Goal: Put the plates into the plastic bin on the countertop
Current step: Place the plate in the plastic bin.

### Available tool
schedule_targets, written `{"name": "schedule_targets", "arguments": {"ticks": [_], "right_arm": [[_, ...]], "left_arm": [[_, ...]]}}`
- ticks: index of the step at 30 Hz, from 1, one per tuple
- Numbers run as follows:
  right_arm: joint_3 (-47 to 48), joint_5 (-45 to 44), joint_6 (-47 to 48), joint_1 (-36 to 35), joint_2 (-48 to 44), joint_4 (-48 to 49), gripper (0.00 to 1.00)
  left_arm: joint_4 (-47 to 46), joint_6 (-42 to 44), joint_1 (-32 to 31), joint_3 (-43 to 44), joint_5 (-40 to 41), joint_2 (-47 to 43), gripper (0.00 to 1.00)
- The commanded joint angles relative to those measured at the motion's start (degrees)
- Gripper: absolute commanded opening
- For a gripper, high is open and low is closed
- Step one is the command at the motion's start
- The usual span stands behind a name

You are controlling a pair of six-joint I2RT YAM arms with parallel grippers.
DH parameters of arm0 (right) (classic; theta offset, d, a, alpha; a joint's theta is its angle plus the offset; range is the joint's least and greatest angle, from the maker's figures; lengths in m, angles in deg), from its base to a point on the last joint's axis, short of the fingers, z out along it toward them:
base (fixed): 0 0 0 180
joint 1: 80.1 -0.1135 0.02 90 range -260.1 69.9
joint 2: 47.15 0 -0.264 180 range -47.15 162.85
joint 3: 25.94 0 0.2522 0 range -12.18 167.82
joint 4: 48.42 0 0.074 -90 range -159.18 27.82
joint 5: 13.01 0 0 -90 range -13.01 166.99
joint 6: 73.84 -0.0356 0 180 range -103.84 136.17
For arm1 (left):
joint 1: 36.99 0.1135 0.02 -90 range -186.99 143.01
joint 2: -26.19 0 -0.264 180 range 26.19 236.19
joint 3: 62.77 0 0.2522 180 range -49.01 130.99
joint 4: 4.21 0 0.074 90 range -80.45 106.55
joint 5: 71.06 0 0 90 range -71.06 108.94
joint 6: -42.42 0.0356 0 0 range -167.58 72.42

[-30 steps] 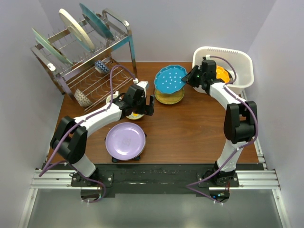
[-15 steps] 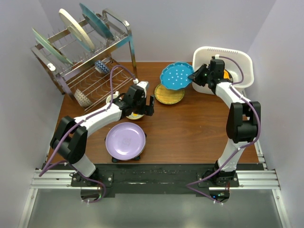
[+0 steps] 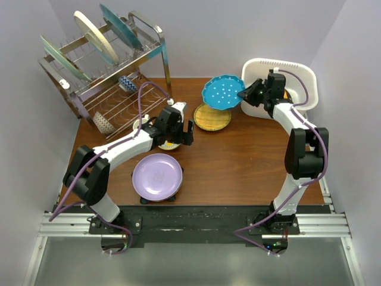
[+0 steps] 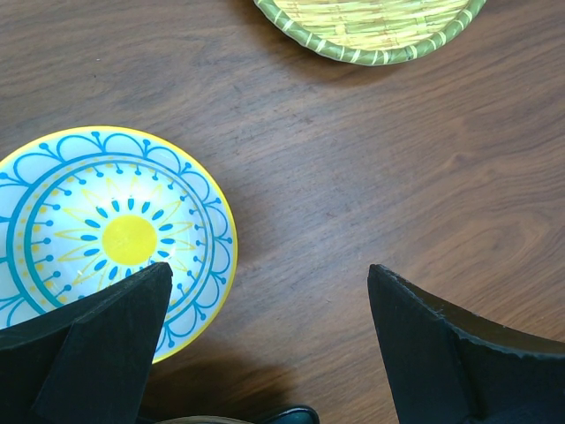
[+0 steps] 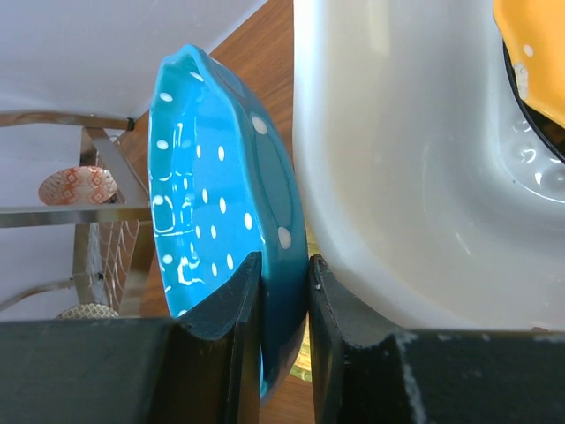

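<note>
Pinching the blue dotted plate [image 3: 222,92] by its rim, the right gripper [image 3: 245,94] held it tilted on edge just outside the white plastic bin [image 3: 297,68]. Below lay the reddish-brown wood-grain countertop [image 3: 238,161]. The left gripper [image 4: 269,291] hung wide open, empty, beside a small patterned bowl [image 4: 115,238]. Plain pale walls [image 3: 208,30] enclosed the table.

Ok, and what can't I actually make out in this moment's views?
Orange plate in the bin: the right arm covers most of it in the top view; the right wrist view's edge cuts it off.
Dark thing under the lavender plate: top view, the plate hides all but its edge.
Small dishes low in the rack: top view, too small to identify.
</note>
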Motion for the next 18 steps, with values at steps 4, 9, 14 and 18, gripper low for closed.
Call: {"name": "schedule_targets", "arguments": {"ticks": [4,9,14,18], "right_arm": [[2.3,3.4,-4.6,3.9,-6.6,9.9,0.0],[1.6,3.7,-5.2,5.5,-6.8,10.4,0.0],[0.5,3.9,-5.8,6.9,-7.0,11.2,0.0],[0.2,3.8,-5.9,7.9,-7.2,11.1,0.0]], "left_arm": [[-1.7,-0.1,0.5,0.9,-0.5,0.5,0.98],[-1.7,-0.2,0.4,1.3,-0.9,1.1,0.98],[-1.6,-0.2,0.4,1.4,-1.0,1.3,0.98],[-1.6,-0.2,0.4,1.5,-1.1,1.3,0.98]]}}
